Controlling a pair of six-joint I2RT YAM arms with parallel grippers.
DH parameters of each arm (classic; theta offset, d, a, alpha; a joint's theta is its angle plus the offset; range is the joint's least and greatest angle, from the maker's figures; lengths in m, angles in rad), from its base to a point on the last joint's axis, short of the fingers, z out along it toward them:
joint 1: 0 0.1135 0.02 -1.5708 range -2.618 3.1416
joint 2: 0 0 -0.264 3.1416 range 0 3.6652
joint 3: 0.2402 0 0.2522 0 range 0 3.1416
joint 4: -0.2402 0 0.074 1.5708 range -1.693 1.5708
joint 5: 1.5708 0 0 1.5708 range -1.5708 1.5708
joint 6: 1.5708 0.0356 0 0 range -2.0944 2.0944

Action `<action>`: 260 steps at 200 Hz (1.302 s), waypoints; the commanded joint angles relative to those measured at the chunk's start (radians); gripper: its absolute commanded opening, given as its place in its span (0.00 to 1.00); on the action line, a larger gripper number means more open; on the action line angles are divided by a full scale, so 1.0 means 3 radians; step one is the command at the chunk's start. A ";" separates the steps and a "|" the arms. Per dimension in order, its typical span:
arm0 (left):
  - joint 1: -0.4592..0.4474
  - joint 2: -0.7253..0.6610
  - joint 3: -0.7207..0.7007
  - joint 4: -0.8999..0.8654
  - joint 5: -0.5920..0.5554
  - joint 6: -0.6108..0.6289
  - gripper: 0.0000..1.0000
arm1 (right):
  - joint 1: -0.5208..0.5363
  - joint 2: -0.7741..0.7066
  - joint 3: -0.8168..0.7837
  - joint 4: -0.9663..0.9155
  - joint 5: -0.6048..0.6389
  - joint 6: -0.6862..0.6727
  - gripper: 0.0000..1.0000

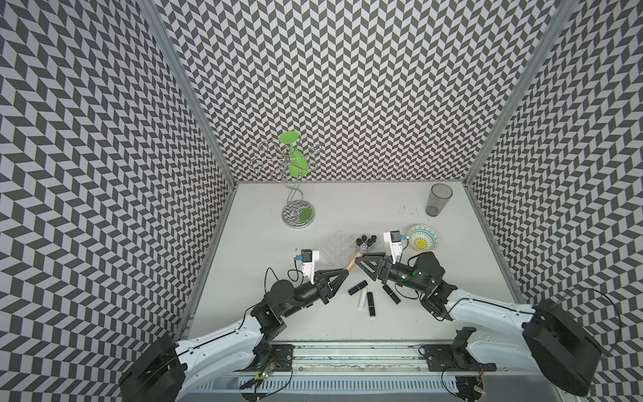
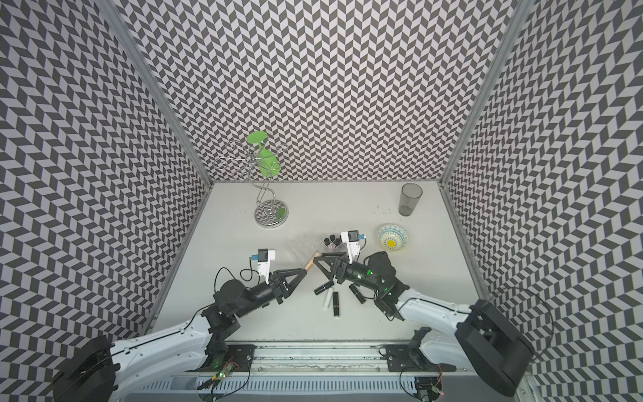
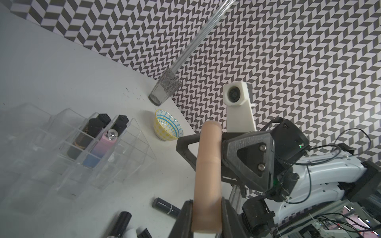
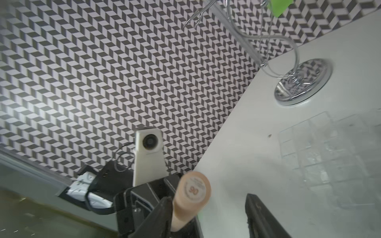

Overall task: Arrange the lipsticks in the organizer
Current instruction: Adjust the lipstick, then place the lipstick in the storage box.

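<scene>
Lipsticks, assorted, with organizer.

Tan lipstick [image 1: 352,264]: held off the table [image 1: 348,205], clamped by its near end in the left gripper [image 1: 342,273]. Its far end pointed toward the organizer [image 1: 334,245].

Right gripper [image 4: 208,197]: jaws stood apart, gripping nothing. In the right wrist view, the tan tube's labelled end sat close beside one jaw and clear of the other.

Organizer: clear and stepped, at mid-table between the two grippers. A cluster of black lipsticks [image 1: 367,239] stood upright in its compartments on the right-arm side. The pink-to-blue lipstick [image 3: 103,148] stood in the compartment just in front of them.

Loose stock lay flat on the table nearer the arm bases:
- one white lipstick [image 1: 362,300]
- three black tubes [image 1: 371,303], set near one another

Also present were a grey tumbler [image 1: 438,200] and a patterned bowl [image 1: 422,237].
</scene>
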 commanded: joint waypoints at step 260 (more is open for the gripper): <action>0.0444 0.4167 0.5973 -0.6541 -0.0708 0.1379 0.00 | -0.0109 -0.2404 -0.0160 -0.2658 0.1439 -0.0661 0.65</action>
